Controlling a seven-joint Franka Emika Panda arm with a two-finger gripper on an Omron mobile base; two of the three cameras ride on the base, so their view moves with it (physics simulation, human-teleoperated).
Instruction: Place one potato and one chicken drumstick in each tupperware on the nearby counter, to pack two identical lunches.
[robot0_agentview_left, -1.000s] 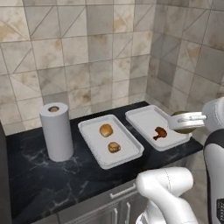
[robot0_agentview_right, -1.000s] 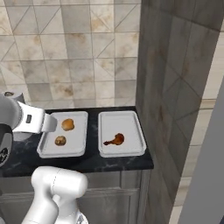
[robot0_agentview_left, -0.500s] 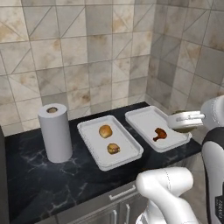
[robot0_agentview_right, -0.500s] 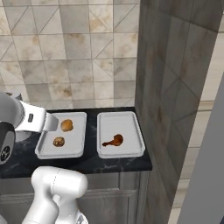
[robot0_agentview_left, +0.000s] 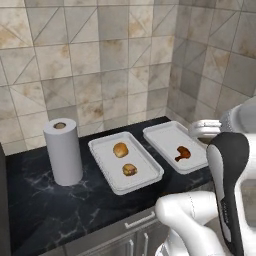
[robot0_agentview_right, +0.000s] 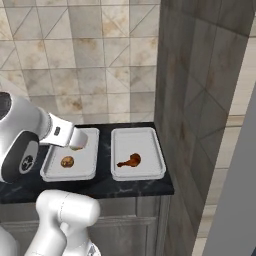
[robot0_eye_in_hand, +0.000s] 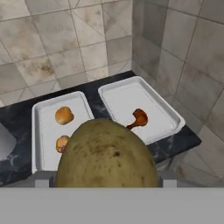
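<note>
The hand (robot0_eye_in_hand: 107, 186) is gripping a potato (robot0_eye_in_hand: 107, 153) between its fingers, pinching it from both sides; in the hand view the potato is bulking large right in front of the camera, its long axis running roughly forward, away from the hand, between the fingers.

Below and ahead of the hand, two white tupperware trays are sitting side by side on the dark marble bench (robot0_agentview_left: 45, 205), long sides parallel and just apart. The right tupperware (robot0_eye_in_hand: 173, 114) is lying almost directly beyond the held potato and is carrying one chicken drumstick (robot0_eye_in_hand: 138, 118). The drumstick is lying flat with its long axis on a diagonal across the tray: the fat meaty end is pointing away from the hand toward the tiled wall, the thin bone end toward the hand and the bench's front edge.

The left tupperware (robot0_eye_in_hand: 41, 131) is sitting off to the hand's left and is holding two round brownish items, one (robot0_eye_in_hand: 64, 115) farther from the hand and one (robot0_eye_in_hand: 61, 143) nearer, partly hidden behind the potato.

Farther left of the hand, a paper towel roll (robot0_agentview_left: 62, 151) is standing upright on the bench.
</note>
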